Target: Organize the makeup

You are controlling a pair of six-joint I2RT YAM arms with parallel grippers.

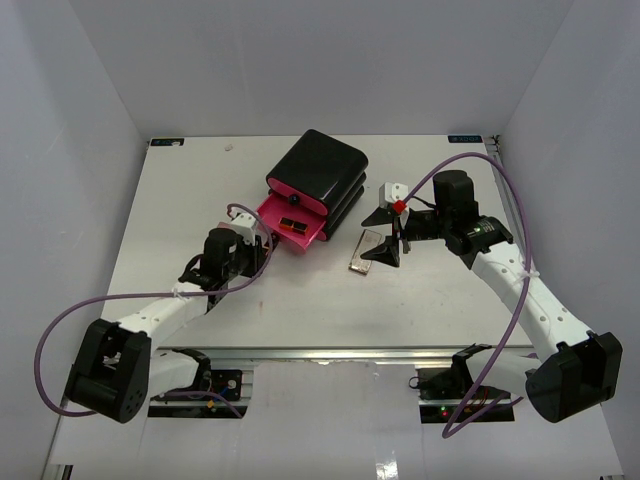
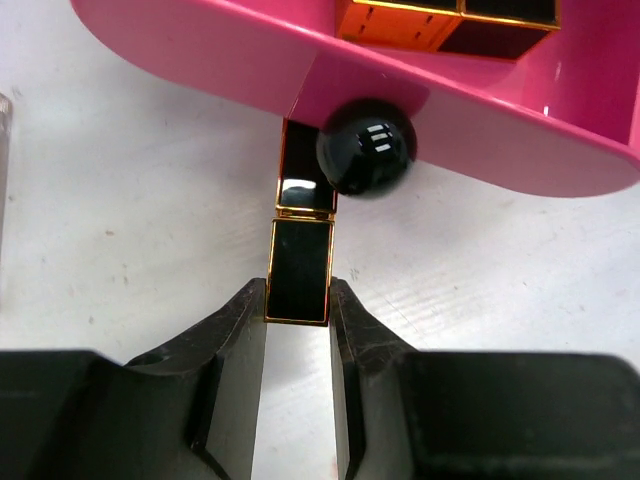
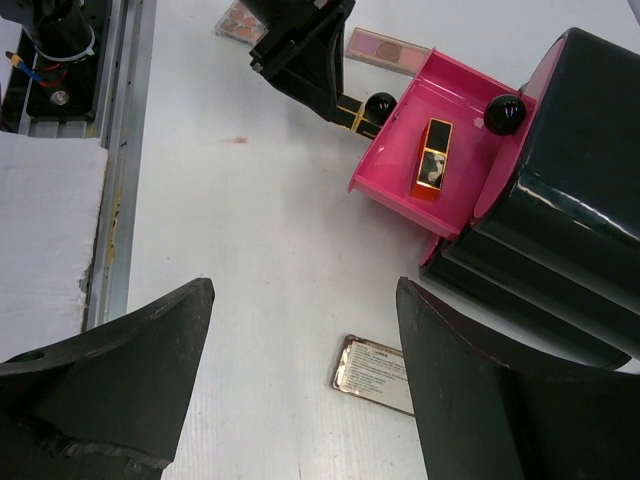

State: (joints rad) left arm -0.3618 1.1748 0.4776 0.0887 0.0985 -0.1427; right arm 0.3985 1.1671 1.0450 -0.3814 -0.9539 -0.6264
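Observation:
A black-and-gold lipstick tube (image 2: pixel 300 262) is held above the white table, its far end under the front lip of the open pink drawer (image 2: pixel 200 50) beside the black knob (image 2: pixel 365 147). My left gripper (image 2: pixel 298 300) is shut on the tube's near end. In the top view my left gripper (image 1: pixel 243 232) sits at the drawer's left corner. Another lipstick (image 3: pixel 435 155) lies inside the drawer. My right gripper (image 3: pixel 303 290) hangs open above the table with nothing in it. A flat metallic palette (image 3: pixel 372 372) lies face down just under its right finger.
The black box (image 1: pixel 318 172) with pink drawers stands at the back centre, its middle drawer (image 1: pixel 275 212) pulled out. A pinkish palette (image 3: pixel 385 47) and another small palette (image 3: pixel 238 18) lie on the table beyond the left gripper. The table's metal front rail (image 3: pixel 120 150) runs along the near edge.

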